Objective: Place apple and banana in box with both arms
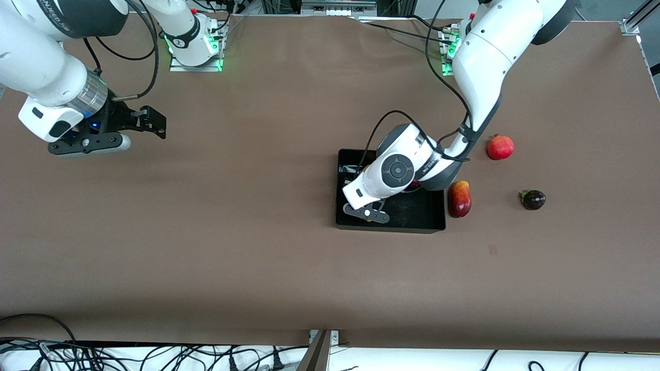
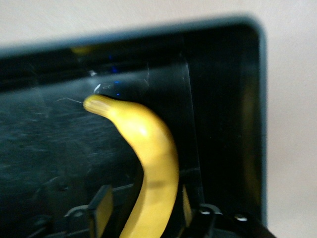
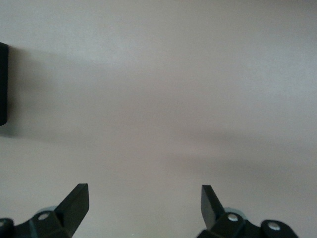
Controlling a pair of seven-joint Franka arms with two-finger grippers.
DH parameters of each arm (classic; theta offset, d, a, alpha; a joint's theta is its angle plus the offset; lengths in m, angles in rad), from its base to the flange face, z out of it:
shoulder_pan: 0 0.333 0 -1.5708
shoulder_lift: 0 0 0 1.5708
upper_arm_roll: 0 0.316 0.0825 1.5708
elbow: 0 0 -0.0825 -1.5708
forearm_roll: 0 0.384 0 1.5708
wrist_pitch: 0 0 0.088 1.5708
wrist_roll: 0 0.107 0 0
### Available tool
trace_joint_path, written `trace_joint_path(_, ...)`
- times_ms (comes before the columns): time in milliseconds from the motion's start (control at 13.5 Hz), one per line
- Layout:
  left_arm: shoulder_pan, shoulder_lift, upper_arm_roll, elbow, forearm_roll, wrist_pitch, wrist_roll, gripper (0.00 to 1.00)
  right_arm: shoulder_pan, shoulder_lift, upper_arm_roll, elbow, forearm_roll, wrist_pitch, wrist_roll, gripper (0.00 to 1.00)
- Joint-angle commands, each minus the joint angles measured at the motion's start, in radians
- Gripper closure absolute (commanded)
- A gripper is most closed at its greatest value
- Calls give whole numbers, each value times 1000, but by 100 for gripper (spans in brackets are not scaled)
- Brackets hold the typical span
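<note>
The black box (image 1: 418,212) lies near the table's middle, toward the left arm's end. My left gripper (image 1: 367,213) is down inside it. In the left wrist view the yellow banana (image 2: 148,148) lies on the box floor (image 2: 44,144) between my left gripper's (image 2: 144,194) fingers. The jaws stand open, with a clear gap between one finger (image 2: 101,210) and the banana. The apple is mostly hidden under the left arm; only a red sliver (image 1: 414,184) shows in the box. My right gripper (image 1: 150,123) (image 3: 144,194) waits open over bare table at the right arm's end.
A red-yellow mango (image 1: 459,199) lies right beside the box wall toward the left arm's end. A red pomegranate (image 1: 500,147) and a dark purple fruit (image 1: 532,199) lie farther out that way. Cables hang along the table edge nearest the front camera.
</note>
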Motion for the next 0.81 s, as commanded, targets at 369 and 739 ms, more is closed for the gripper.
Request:
trace_joint_path(369, 238, -281, 1, 81, 7, -361, 2, 0, 191, 152, 28, 28, 64, 143, 197, 0)
trace_joint_path(739, 305, -321, 4, 250, 96, -640, 7, 0, 225, 196, 10, 71, 64, 159, 170, 0)
